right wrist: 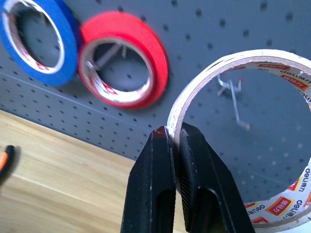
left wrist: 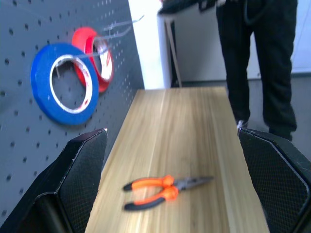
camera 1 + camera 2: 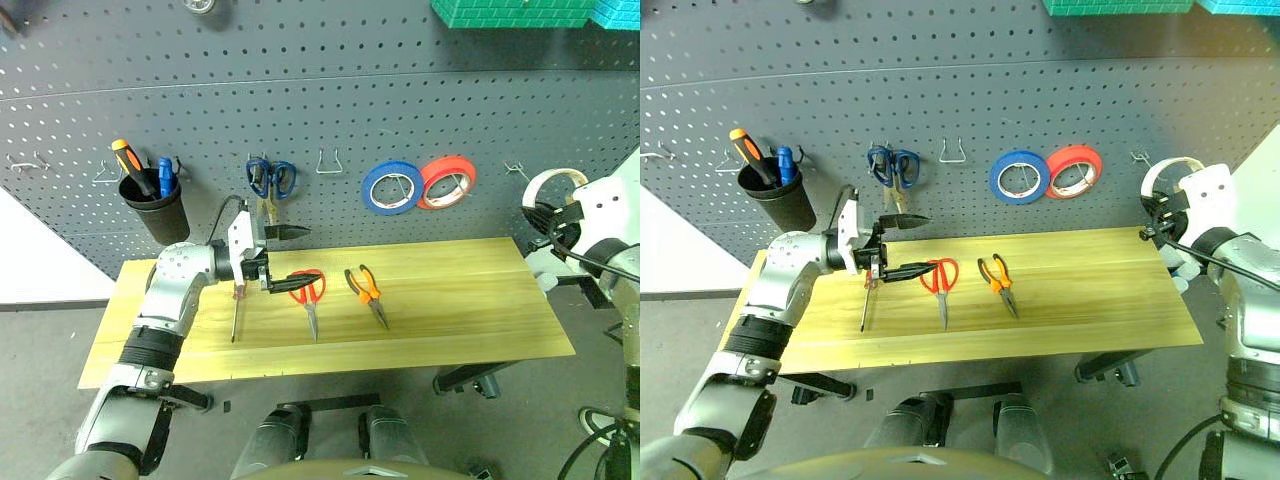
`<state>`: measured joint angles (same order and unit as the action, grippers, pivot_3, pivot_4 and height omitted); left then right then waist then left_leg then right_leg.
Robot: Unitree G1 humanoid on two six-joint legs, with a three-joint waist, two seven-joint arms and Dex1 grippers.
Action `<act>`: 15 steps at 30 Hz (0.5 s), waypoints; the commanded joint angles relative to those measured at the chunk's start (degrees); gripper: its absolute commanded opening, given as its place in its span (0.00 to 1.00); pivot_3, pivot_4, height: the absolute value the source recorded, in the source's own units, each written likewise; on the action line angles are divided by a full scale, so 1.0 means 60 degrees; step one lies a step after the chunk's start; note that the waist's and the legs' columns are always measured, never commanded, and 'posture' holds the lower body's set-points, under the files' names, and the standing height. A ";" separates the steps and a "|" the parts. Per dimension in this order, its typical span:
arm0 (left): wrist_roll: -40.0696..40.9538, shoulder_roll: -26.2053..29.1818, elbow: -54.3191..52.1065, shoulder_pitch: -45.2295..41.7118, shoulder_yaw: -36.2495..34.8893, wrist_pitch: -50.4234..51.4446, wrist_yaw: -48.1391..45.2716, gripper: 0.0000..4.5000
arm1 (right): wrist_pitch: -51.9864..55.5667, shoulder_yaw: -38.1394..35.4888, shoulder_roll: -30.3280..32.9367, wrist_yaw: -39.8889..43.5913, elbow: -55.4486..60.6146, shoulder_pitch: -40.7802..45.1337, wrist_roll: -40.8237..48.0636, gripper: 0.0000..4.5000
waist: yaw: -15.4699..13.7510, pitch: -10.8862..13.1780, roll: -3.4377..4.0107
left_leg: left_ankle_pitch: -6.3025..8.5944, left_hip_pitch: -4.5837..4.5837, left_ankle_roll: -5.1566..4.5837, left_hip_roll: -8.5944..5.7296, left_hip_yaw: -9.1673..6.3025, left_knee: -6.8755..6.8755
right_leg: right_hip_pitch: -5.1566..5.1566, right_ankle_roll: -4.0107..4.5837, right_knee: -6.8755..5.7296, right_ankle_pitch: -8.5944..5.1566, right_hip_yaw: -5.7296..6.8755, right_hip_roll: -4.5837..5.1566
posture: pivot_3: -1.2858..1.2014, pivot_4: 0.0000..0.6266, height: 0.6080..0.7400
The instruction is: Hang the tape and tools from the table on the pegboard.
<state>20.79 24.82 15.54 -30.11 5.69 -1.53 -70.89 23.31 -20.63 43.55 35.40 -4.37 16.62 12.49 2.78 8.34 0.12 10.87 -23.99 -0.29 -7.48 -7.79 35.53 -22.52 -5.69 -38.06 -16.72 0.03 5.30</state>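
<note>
The tape, a thin whitish, half-clear ring with a printed red-and-yellow core, is held upright off the right end of the bench, raised in front of the pegboard near a bare metal hook. Its rim is pinched between the pressed-together jaws of the right gripper, and its open face is turned toward the pegboard.

Three tools are laid on the bench towards its left half, all with their long axes running roughly from the back edge to the front edge. The red-handled screwdriver is placed nearest the left end, handle at the back and shaft pointing at the front edge. The red-handled scissors are set just right of it, loops at the back, closed blades pointing forward. The orange-and-black-handled pliers are laid further right, handles at the back, nose angled forward and slightly rightward.

The left gripper is held above the bench's back-left part, over the screwdriver handle and pointing rightward, its jaws spread wide with nothing between them.

On the pegboard a blue roll and a red-orange roll are hung side by side.
</note>
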 commanded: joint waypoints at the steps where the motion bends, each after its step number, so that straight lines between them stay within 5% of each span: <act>1: 0.0359 0.0061 -0.0577 -0.0361 -0.0284 0.0474 0.0101 1.00 | -0.0864 0.0065 -0.0029 -0.0187 -0.0942 0.0747 -0.0127 0.01 | 0.0056 -0.0010 0.0012 | -0.0001 0.0000 0.0000 0.0000 0.0000 0.0003 | 0.0002 0.0000 -0.0001 0.0002 -0.0003 -0.0002 | 0.46 0.06 1.00; 15: 0.1125 0.0015 -0.1484 -0.0448 -0.0704 0.1833 0.0436 1.00 | -0.2740 0.1408 -0.0531 -0.0148 -0.4436 0.2963 -0.0757 0.01 | 0.0219 -0.0130 0.0024 | -0.0017 0.0055 0.0026 0.0050 0.0002 0.0015 | 0.0045 0.0039 -0.0008 0.0036 -0.0027 -0.0061 | 0.47 0.05 1.00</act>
<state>26.07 24.79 8.65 -31.82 3.16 8.80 -68.85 9.22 -12.43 40.49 34.45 -30.02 31.88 8.49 4.09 7.56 0.27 10.76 -23.63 -0.12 -7.17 -7.78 35.62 -22.23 -5.45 -38.11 -16.50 -0.15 4.92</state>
